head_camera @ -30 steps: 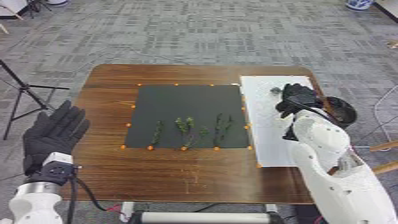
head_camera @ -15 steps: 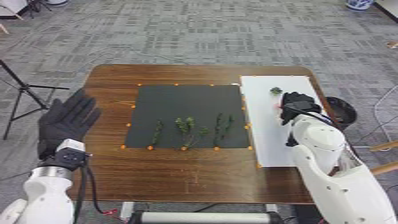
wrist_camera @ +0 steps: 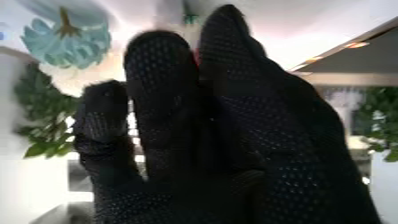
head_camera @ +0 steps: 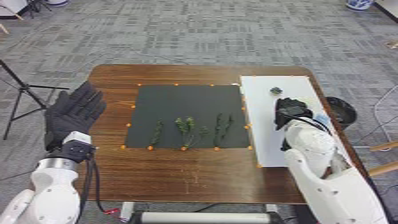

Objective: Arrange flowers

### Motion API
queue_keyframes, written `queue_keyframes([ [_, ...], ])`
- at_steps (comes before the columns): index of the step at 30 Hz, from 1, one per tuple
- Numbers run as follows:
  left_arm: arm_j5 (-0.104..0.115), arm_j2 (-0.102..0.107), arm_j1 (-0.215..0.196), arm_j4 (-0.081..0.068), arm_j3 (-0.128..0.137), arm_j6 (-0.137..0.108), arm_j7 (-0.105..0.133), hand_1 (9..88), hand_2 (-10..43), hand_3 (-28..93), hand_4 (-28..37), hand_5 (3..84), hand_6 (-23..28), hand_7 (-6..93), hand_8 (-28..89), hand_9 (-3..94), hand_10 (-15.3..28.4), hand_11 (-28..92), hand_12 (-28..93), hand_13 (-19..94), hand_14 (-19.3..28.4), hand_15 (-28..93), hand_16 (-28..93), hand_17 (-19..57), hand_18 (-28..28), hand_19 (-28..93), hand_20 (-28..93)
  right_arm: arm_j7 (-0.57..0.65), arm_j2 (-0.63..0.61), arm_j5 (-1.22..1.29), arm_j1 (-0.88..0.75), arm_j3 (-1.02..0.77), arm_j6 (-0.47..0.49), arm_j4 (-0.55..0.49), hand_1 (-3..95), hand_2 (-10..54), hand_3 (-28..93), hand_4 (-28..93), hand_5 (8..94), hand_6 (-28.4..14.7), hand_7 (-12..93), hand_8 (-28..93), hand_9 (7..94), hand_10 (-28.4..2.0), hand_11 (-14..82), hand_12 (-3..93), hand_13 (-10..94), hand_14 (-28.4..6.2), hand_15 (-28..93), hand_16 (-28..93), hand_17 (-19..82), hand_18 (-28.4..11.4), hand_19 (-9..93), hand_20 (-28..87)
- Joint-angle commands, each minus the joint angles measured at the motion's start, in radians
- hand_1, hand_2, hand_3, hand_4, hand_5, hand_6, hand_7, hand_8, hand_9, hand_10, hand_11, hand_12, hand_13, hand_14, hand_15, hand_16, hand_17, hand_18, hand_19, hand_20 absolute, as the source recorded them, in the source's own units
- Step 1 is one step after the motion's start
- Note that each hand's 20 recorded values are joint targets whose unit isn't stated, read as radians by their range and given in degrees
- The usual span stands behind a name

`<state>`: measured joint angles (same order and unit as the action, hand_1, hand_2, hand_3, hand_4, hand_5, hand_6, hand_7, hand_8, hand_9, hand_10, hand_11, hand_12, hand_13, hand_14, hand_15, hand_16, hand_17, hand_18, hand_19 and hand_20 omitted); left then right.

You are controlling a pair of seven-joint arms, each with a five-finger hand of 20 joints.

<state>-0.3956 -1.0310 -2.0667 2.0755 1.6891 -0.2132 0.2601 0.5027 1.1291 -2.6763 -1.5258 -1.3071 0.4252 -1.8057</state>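
Just beside the right hand, whose grip I cannot make out, the blue-green bloom looks light and easily crushed, best pinched by its stiffer brown stem, while the left hand hangs wide, well apart.

1. Your left arm is white and rounded, with a silvery band below a black wrist section.
2. Black cables run beside it.
3. Your right arm has white, curved shells with small dark screw marks.
4. Your left hand and right hand wear black fabric gloves; the right one's weave is finely dotted.
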Motion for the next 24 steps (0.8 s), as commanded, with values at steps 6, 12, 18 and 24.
queue_keyframes([
  [6,0.001,-0.025,-0.046,0.011,0.023,-0.015,0.003,26.9,18.6,70,-28.3,45.1,8.9,11.1,-9,35.6,14.7,21,7,28,14.1,24,-5,-6.2,14.5,40,8,-0.018,-0.014,-0.03,-0.056,-0.001,-0.189,0.019,65.0,-9.5,63,-28,81.0,0.3,25,6,82.9,-7.6,4.8,31.5,78,-4.5,56,40,43,-22.9,88,39],
  [12,-0.006,-0.033,-0.089,0.017,0.053,-0.015,-0.002,26.9,18.7,70,-28.3,45.2,8.9,11.1,-10,36.1,14.7,21,7,28,14.0,24,-6,-6.3,14.6,40,8,-0.045,-0.021,-0.002,-0.028,0.041,-0.287,-0.06,64.7,-9.5,64,-28,81.6,0.2,25,7,84.0,-7.5,4.8,32.3,78,-4.5,56,40,43,-22.8,88,39],
  [18,0.006,-0.034,-0.107,0.012,0.068,-0.016,0.002,26.8,18.8,70,-28.3,45.4,8.8,11.2,-10,36.4,14.6,21,7,28,14.0,24,-6,-6.3,14.6,40,8,-0.114,0.022,0.048,0.049,0.125,-0.323,-0.071,64.5,-9.5,65,-28,81.5,0.1,25,7,84.2,-7.4,4.8,32.8,78,-4.5,56,40,43,-22.7,89,39],
  [24,0.015,-0.051,-0.142,0.022,0.091,-0.019,0.008,26.8,18.9,69,-28.3,45.4,8.9,11.2,-10,36.8,14.7,22,7,28,14.0,24,-6,-6.4,14.7,40,8,-0.196,0.067,0.115,0.125,0.219,-0.32,-0.058,64.2,-9.5,65,-28,81.4,0.1,25,8,84.0,-7.2,4.8,33.0,78,-4.3,56,40,43,-22.4,88,39],
])
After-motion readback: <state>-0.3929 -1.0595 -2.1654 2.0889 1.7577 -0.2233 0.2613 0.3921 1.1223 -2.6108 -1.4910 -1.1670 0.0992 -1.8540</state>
